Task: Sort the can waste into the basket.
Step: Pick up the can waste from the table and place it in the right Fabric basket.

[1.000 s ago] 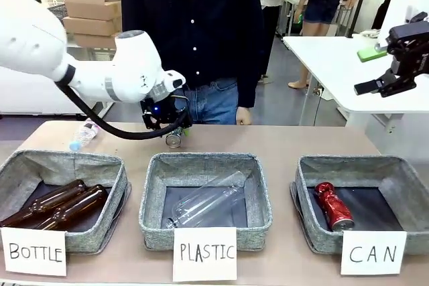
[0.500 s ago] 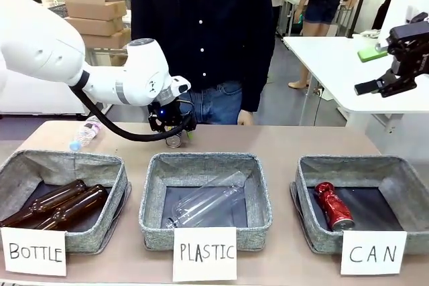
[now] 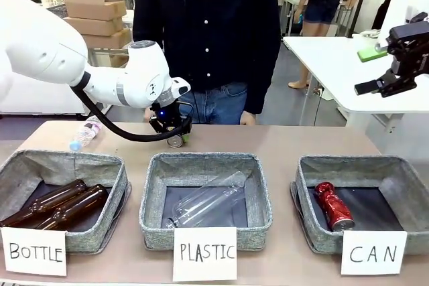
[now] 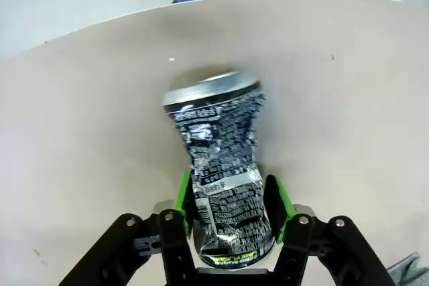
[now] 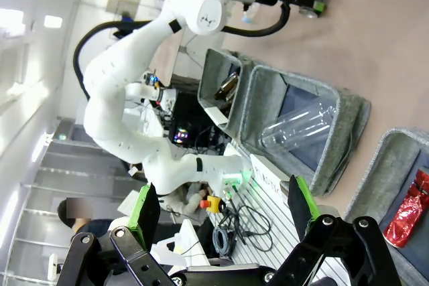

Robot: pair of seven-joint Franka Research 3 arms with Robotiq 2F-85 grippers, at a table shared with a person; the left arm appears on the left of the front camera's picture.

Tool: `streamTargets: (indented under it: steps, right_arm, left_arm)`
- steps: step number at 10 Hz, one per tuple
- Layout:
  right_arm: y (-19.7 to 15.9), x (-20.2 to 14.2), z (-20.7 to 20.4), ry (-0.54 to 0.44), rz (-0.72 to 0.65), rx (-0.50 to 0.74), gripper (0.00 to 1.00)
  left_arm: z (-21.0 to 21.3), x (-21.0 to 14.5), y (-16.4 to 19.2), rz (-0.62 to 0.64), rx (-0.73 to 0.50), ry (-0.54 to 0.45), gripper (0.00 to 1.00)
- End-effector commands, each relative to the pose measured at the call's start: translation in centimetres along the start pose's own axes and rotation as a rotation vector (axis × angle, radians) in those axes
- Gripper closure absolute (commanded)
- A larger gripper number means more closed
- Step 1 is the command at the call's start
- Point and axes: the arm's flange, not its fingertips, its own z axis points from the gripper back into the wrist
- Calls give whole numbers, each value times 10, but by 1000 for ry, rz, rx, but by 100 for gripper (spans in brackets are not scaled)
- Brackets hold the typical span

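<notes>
Item: one dented silver-grey can (image 4: 221,165), lying on tabletop (image 4: 348,98); near end between my jaws, green pads (image 4: 182,195) touching.

Glossy white rounded arm (image 3: 80,65); black looped cable (image 3: 110,128); black end effector (image 4: 228,191), green pads (image 4: 179,195).

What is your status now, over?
Left gripper closing on silver can, on table. Right gripper open, raised. Red can in CAN basket. Way looks clear.

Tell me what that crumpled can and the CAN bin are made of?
The silver-grey can looks like thin metal, probably aluminium: shiny rim, printed skin creased and dented. The basket marked CAN looks like woven grey fabric, soft-sided with a mottled weave.
</notes>
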Motion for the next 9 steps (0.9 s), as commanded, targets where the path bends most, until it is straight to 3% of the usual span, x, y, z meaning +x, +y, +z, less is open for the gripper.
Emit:
streamTargets:
  steps: [1,2,6,7,9]
  right_arm:
    - [-1,0,1,1,23,-3,0]
    - [-1,0,1,1,23,-3,0]
    - [-1,0,1,1,23,-3,0]
    - [-1,0,1,1,23,-3,0]
    - [-1,0,1,1,23,-3,0]
  left_arm:
    - [0,2,-1,12,45,-1,100]
    - [-1,1,-1,8,50,2,96]
    - [7,1,1,21,31,-8,100]
    - [34,-7,-2,13,-17,9,100]
    - [139,-60,-7,-100,-180,76,100]
